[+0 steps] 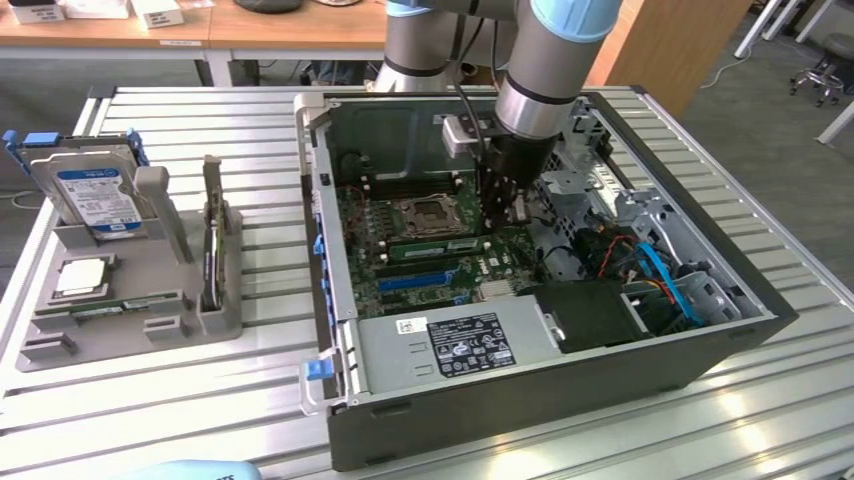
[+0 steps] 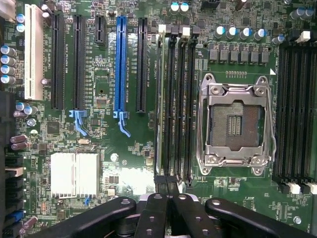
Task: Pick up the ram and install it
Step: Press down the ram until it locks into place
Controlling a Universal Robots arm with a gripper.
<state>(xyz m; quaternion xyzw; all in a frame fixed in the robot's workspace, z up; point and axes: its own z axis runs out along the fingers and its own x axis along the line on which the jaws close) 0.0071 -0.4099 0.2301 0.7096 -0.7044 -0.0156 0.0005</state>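
Wrist view looks straight down on the motherboard (image 2: 124, 148), where the hand (image 2: 166, 196) has its fingers (image 2: 153, 218) pressed together just over the end of the memory slots (image 2: 176, 99) beside the empty processor socket (image 2: 235, 124). The ram (image 2: 159, 99) stands edge-up in the outermost slot, already placed; whether its latches have clicked home I cannot tell. Nothing is gripped.
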